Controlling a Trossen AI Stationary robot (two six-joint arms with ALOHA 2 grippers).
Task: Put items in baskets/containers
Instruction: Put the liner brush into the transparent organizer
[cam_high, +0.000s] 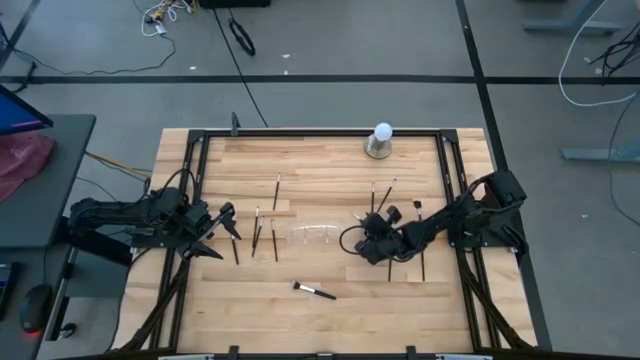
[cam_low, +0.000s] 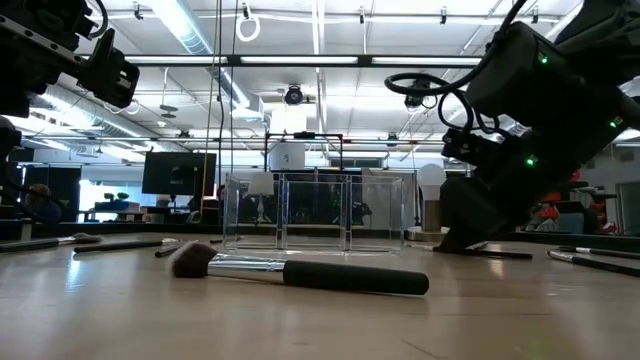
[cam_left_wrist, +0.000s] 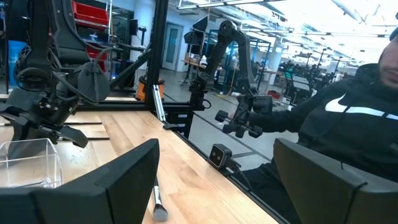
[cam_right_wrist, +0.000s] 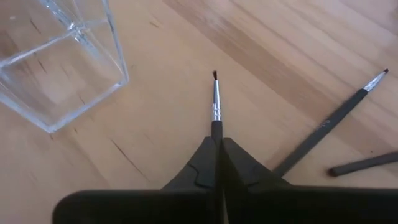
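Right gripper (cam_right_wrist: 217, 144): fingers clamped on a thin brush (cam_right_wrist: 216, 102), low over the worktop (cam_high: 330, 190) just beside the clear holder (cam_high: 312, 233). Left gripper (cam_high: 222, 228): fingers spread, empty, near the loose brushes (cam_high: 256, 230) left of the holder.

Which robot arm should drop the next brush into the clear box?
The right. Its gripper is already shut on a thin brush, right beside the clear holder. The left gripper is open, holds nothing and waits farther off, past the brushes on the holder's other side.
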